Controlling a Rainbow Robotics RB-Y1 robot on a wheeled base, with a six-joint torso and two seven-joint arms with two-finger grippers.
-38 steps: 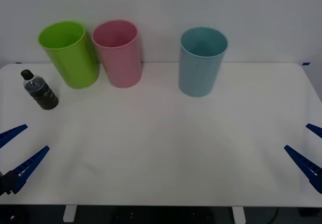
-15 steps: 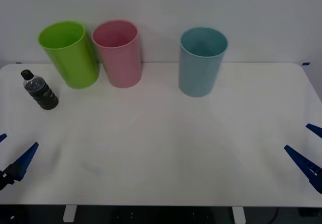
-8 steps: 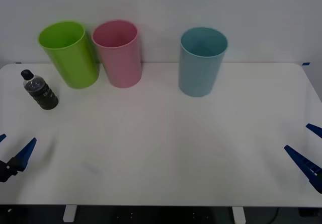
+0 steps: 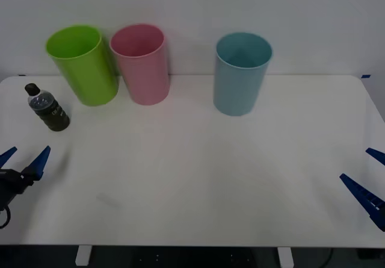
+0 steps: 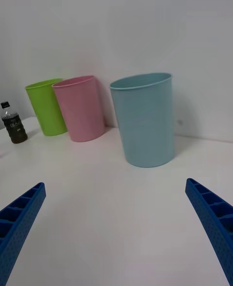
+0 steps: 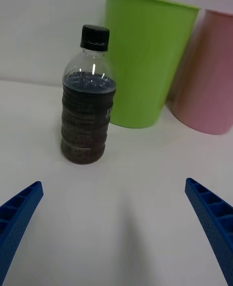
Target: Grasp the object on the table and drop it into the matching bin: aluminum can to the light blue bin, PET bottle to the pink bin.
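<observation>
The PET bottle, small and dark with a clear shoulder and black cap, stands upright near the far left of the white table. My left gripper hovers open a short way in front of it, aimed at it, holding nothing. The pink bin stands at the back beside the lime green bin. The light blue bin stands at the back centre. My right gripper rests open at the table's right edge.
A lime green bin stands just behind and right of the bottle, close beside the pink bin. A pale wall rises behind the bins. The middle and front of the tabletop are bare.
My left gripper has drawn back toward the left edge, then swung forward toward the bottle, its fingers now pointing at it. The bottle, bins and right arm have stayed put.
</observation>
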